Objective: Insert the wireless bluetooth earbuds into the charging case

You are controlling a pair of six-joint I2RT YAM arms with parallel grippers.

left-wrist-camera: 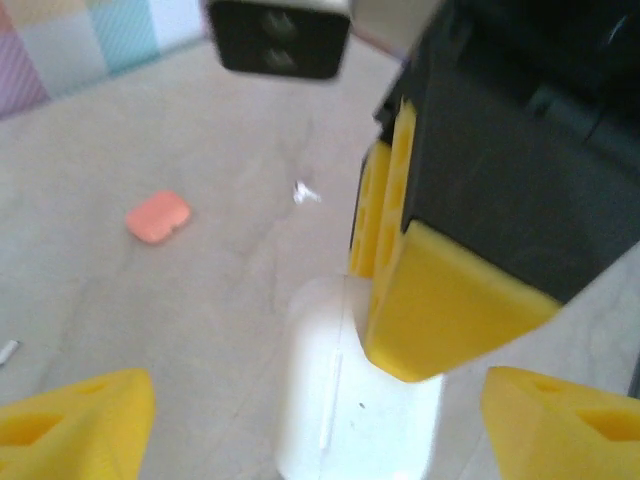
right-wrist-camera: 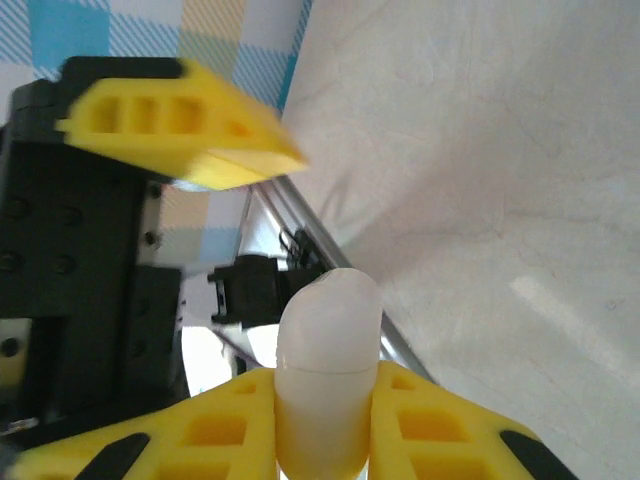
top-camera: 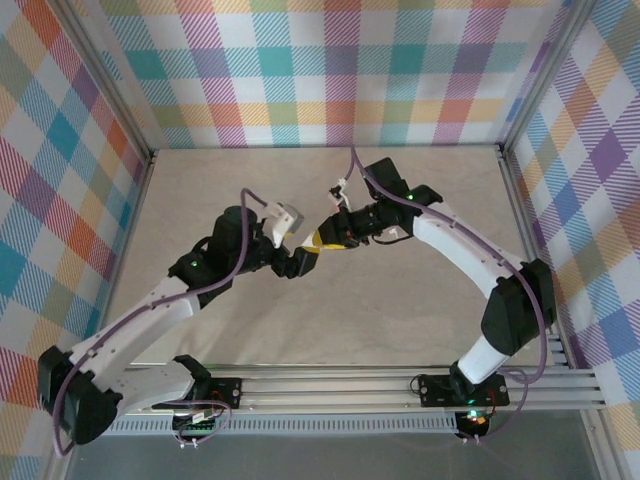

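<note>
My right gripper (right-wrist-camera: pixel 325 385) is shut on a white pebble-shaped charging case (right-wrist-camera: pixel 327 360), whose lid seam looks closed. In the left wrist view the same case (left-wrist-camera: pixel 345 410) hangs above the table, pinched by the right gripper's yellow fingers (left-wrist-camera: pixel 440 300). The left gripper (left-wrist-camera: pixel 320 420) stands open, its fingertips wide to either side of the case without touching it. From above, both grippers meet mid-table, left (top-camera: pixel 303 262) and right (top-camera: pixel 330 240). One tiny white earbud (left-wrist-camera: pixel 305 193) lies on the table beyond them. The salmon-pink earbuds are out of view.
A salmon-pink case (left-wrist-camera: pixel 158 217) lies shut on the table to the left of the white earbud. A small white piece (left-wrist-camera: pixel 8 350) shows at the left edge of the left wrist view. Plaid walls enclose the beige table (top-camera: pixel 420 300); rails run along its near edge.
</note>
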